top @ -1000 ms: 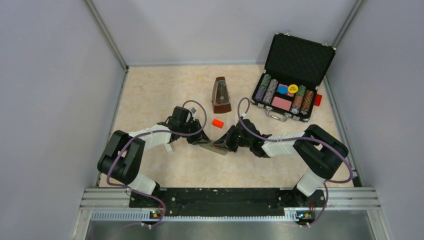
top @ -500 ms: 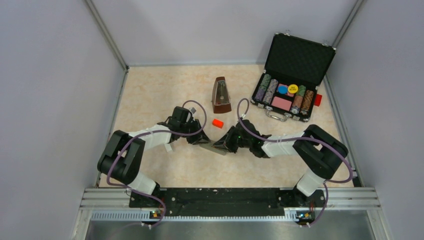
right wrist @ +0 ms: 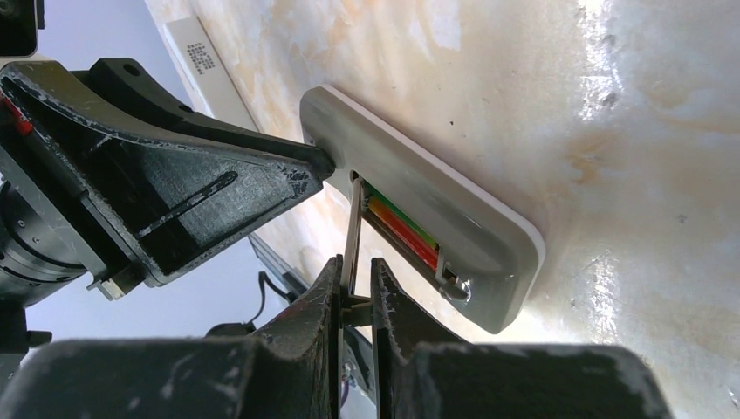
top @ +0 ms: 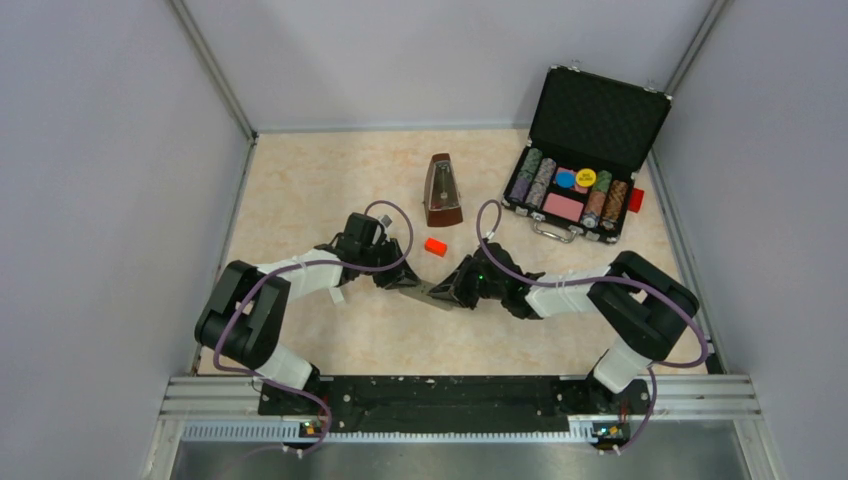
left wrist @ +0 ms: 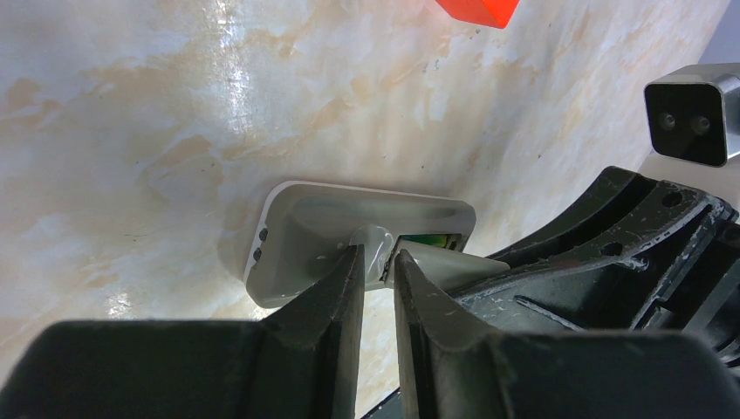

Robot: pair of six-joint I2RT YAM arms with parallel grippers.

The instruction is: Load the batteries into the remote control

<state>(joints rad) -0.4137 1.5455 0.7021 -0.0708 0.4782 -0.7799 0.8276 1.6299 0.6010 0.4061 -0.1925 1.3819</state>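
The grey remote control [top: 425, 293] lies flat between both grippers. In the right wrist view its recess [right wrist: 393, 166] is uncovered, and the red-orange battery [right wrist: 406, 236] and the green battery [right wrist: 412, 218] lie side by side in it. My left gripper [left wrist: 378, 257] is shut on a raised edge of the remote [left wrist: 323, 218]; the green battery [left wrist: 428, 237] shows just beyond. My right gripper [right wrist: 356, 266] is shut on the thin grey cover [right wrist: 352, 223], held edge-on with its far end at the recess. In the top view the left gripper [top: 395, 283] and right gripper [top: 452, 292] face each other.
A chunky red-orange block [top: 435, 245] lies just behind the remote; it also shows in the left wrist view [left wrist: 476, 10]. A brown metronome [top: 442, 190] stands further back. An open black case of poker chips [top: 580, 170] sits at the back right. A slim white bar [right wrist: 196, 48] lies to the left of the left gripper.
The right wrist has shifted slightly at the remote, with the cover still in its jaws. The left arm and the remote have not visibly moved.
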